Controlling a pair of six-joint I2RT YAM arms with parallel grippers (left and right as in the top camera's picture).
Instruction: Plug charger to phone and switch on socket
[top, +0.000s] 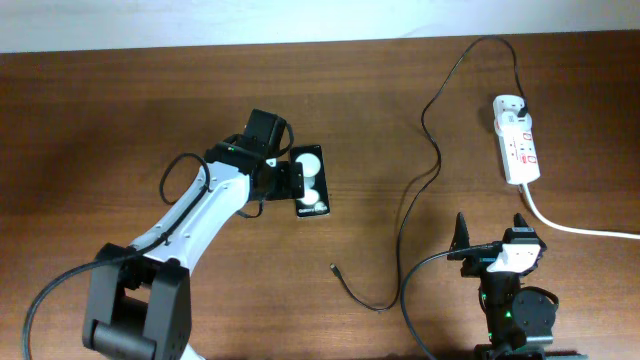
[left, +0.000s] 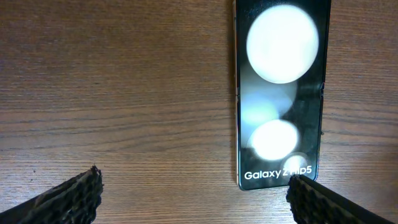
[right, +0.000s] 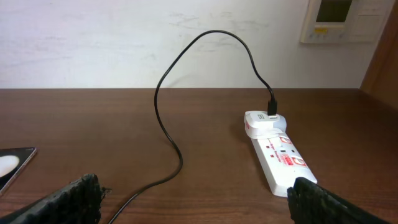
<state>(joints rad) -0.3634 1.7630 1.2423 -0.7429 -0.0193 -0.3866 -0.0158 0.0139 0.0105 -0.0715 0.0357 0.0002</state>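
The phone (top: 311, 185) lies flat on the wooden table, black with two white glare spots; in the left wrist view (left: 281, 93) its text end reads "Galaxy Z Flip5". My left gripper (top: 288, 181) is open just left of the phone, its right finger at the phone's near corner (left: 196, 193). The charger cable (top: 425, 150) runs from its loose plug tip (top: 333, 267) up to an adapter plugged into the white socket strip (top: 518, 140). The strip shows in the right wrist view (right: 277, 152) with the cable (right: 165, 124). My right gripper (top: 493, 232) is open and empty (right: 193, 199).
The strip's thick white cord (top: 575, 225) runs off to the right edge. A white wall with a wall panel (right: 339, 18) stands behind the table's far edge. The cable loops on the table between the phone and my right arm.
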